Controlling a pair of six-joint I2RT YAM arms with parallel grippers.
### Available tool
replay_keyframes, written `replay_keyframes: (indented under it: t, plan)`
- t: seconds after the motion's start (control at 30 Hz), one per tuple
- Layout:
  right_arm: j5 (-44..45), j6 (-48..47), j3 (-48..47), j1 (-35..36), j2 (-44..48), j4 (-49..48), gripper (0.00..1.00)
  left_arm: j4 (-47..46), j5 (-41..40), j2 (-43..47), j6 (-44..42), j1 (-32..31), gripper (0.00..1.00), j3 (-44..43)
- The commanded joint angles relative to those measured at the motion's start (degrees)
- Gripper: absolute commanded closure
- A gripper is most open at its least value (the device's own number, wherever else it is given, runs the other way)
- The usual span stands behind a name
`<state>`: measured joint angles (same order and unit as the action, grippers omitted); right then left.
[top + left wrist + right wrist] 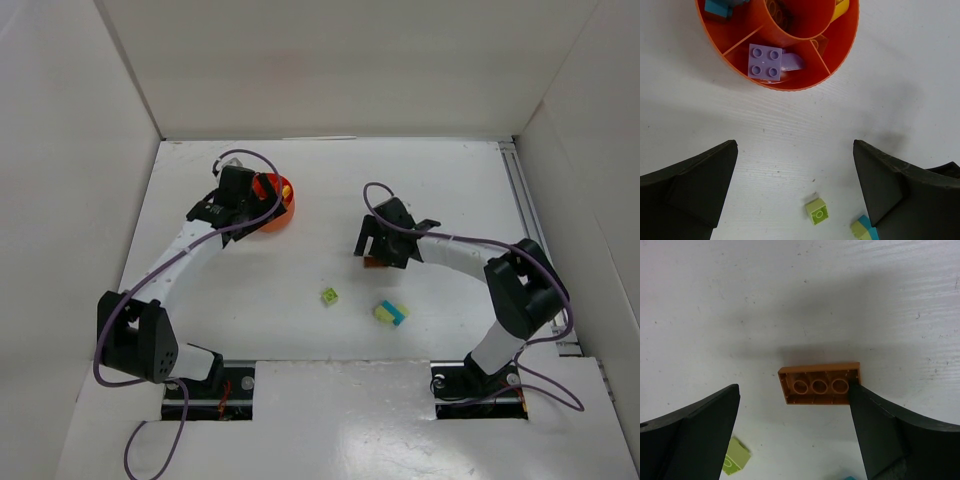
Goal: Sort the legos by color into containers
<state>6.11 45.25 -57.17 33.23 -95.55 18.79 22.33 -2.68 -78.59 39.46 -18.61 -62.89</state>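
- Counter (300,330): white, walled on three sides, carries everything below.
- Left arm (170,265): reaches to the far left. Left claw (795,155): jaws wide apart, nothing between them, hanging over bare counter just beside the dish.
- Right arm (470,255): reaches toward mid-counter. Right claw (795,387): jaws apart, straddling the orange brick. One finger (880,425) meets the brick's end; the other stands clear of it. Not clamped.
- Round orange-red dish (790,86): far left of the counter, inner walls around a central hub.
- Purple four-stud brick (765,61): in the dish compartment nearest the left wrist camera, with a second purple piece (796,62) touching it.
- Cyan brick (717,6): in the adjoining compartment, partly cut off by the frame.
- Yellow brick (840,9): at the dish's opposite side; compartment unclear.
- Orange brick (820,385): on the counter, underside up, three tubes showing.
- Pale yellow brick and cyan brick pair (390,312): touching, on the counter near the right arm.
- Lime green brick (329,296): alone on the counter, near that pair.
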Motion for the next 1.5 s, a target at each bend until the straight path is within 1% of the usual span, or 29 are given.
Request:
replay_keyframes:
  t: [0.0,0.13,0.2,0.3,0.33,0.37,0.4,0.53,0.6,0.67,0.77,0.8,0.87,0.93,0.97,1.0,1.03,1.1,1.13,1.27,1.37,1.47]
  plan:
    - [0.23,1.94,1.35,0.52,1.16,-0.94,0.06,-1.67,0.57,1.86,-0.18,0.33,0.00,0.84]
    - [-0.31,0.55,-1.10,1.04,-1.22,-1.30,0.06,-1.67,0.57,2.39,-0.18,0.33,0.00,0.84]
    - [1.09,-2.52,-2.42,1.04,-2.01,-0.68,0.06,-1.67,0.57,2.39,-0.18,0.33,0.00,1.37]
    - [3.21,-6.04,-4.35,1.75,-2.54,-2.26,0.06,-1.67,0.57,2.39,-0.18,0.33,0.00,1.37]
    - [2.60,-9.62,-5.40,1.75,-3.76,-3.22,0.06,-1.67,0.57,2.39,-0.18,0.33,0.00,1.37]
    - [2.07,-10.62,-5.41,1.75,-4.38,-3.75,0.06,-1.67,0.57,2.39,-0.18,0.33,0.00,1.37]
    - [0.50,-12.37,-6.11,2.36,-4.99,-6.63,0.05,-1.67,0.57,2.39,-0.18,0.33,0.00,1.37]
    - [-2.85,-20.62,-9.80,2.36,-9.47,-13.22,0.03,-1.67,0.57,2.39,-0.18,0.33,0.00,1.37]
    - [-4.26,-29.05,-13.57,2.89,-11.85,-14.21,0.03,-1.67,0.57,3.43,-0.18,0.33,0.00,1.37]
    - [-5.67,-37.04,-16.21,3.41,-11.85,-15.36,0.03,-1.67,0.57,3.96,-0.18,0.33,0.00,2.07]
    - [-3.04,-40.68,-16.22,3.94,-7.74,-15.36,0.03,-1.67,0.57,4.49,-0.18,0.33,0.00,2.07]
    - [-1.64,-41.29,-14.66,3.94,-4.50,-15.36,0.03,-1.67,0.57,5.10,-0.18,0.33,0.00,2.07]
    - [3.09,-40.77,-12.80,3.94,-1.32,-14.84,0.01,-2.20,0.57,5.11,-0.18,0.33,0.00,2.60]
    - [6.18,-37.45,-11.48,3.94,1.66,-12.82,0.01,-2.20,0.57,5.11,-0.18,0.33,0.00,2.60]
    - [8.20,-35.26,-11.48,3.42,1.68,-11.07,0.01,-2.20,0.57,5.11,-0.18,0.33,0.00,2.60]
    - [9.26,-33.76,-11.48,3.42,1.68,-5.83,0.01,-2.20,0.57,5.11,-0.18,0.33,0.00,2.60]
    - [9.79,-28.69,-12.35,3.42,0.81,-3.08,0.01,-2.20,0.57,5.11,-0.18,0.33,0.00,2.60]
    - [10.32,-22.96,-13.84,2.89,-0.95,2.80,0.00,-2.20,0.57,5.11,1.05,0.33,0.00,2.07]
    - [10.33,-18.41,-13.85,2.89,-1.91,3.53,0.00,-2.20,0.57,5.11,1.05,0.33,0.00,1.38]
    - [10.94,-8.99,-16.38,3.50,-6.57,4.24,0.00,-1.67,0.04,6.68,2.89,0.33,0.00,1.89]
    - [12.96,-5.63,-18.06,4.64,-8.42,4.24,0.03,-1.67,-1.98,8.97,3.60,0.33,0.00,2.42]
    - [14.37,-4.56,-18.59,4.65,-9.57,2.92,0.06,-1.15,-1.11,10.29,3.60,-0.19,0.00,3.04]
